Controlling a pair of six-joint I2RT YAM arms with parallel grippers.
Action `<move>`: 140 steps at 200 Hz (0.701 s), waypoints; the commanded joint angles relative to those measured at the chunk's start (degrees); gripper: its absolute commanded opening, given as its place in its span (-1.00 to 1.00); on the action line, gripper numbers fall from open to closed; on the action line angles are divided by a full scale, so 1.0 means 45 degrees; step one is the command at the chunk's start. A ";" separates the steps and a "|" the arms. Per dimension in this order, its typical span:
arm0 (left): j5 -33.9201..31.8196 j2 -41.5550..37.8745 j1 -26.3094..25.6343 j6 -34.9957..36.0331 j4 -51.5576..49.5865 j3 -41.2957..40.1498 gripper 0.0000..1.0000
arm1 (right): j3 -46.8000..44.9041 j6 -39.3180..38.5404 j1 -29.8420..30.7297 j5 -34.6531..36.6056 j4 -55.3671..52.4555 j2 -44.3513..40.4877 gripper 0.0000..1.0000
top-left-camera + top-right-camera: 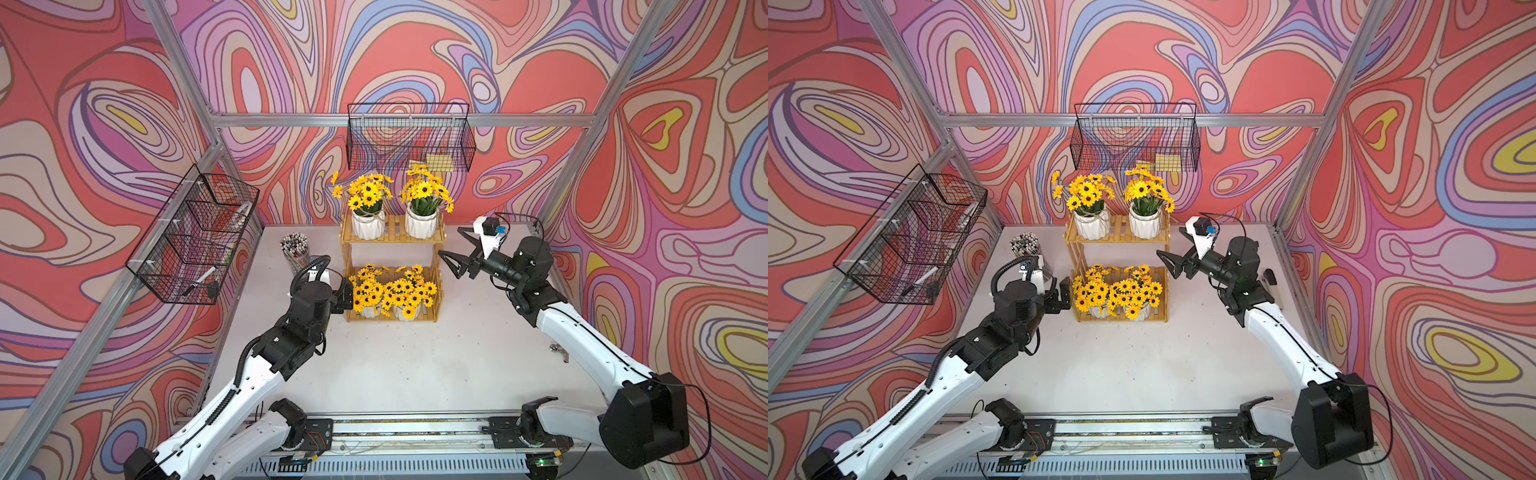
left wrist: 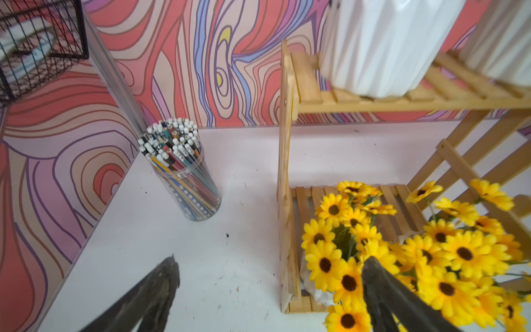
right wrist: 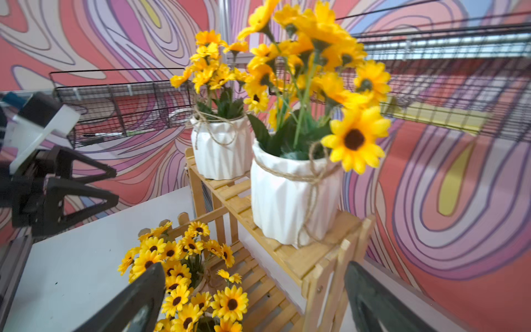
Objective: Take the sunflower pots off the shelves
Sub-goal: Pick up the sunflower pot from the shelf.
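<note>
Four pots, all on shelves [image 1: 394,227]; none on bench [image 1: 395,365]. Task not begun, by look of it; all four left to move.
Upper tier: left pot [image 1: 368,225], right pot [image 1: 420,223], upright, apart.
Lower tier: two lower pots [image 1: 1100,309] side by side, blooms touching.
Left tool [image 2: 271,260] wide open, empty, just beside lower-left blooms.
Right tool [image 1: 450,241] open, empty, near upper tier's right end, not touching.
Hidden: lower pots' white bodies mostly under flowers; left tool half behind wrist in both top views; finger-to-petal contact unclear.
</note>
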 commanded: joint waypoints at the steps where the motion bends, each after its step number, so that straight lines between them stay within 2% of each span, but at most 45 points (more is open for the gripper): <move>1: 0.0475 -0.0590 0.0008 -0.0198 -0.1418 0.0754 0.99 | 0.0802 -0.0991 0.0077 -0.2047 0.0120 0.0690 0.97; 61: 0.1413 -0.2907 0.0008 0.0065 -0.1509 0.0535 1.00 | 0.2012 -0.1271 0.0076 -0.1739 -0.0285 0.1718 0.97; 140: 0.1699 -0.2716 0.0008 0.0622 -0.1809 0.1474 1.00 | 0.3175 -0.1069 -0.0020 -0.1318 -0.0169 0.3077 0.97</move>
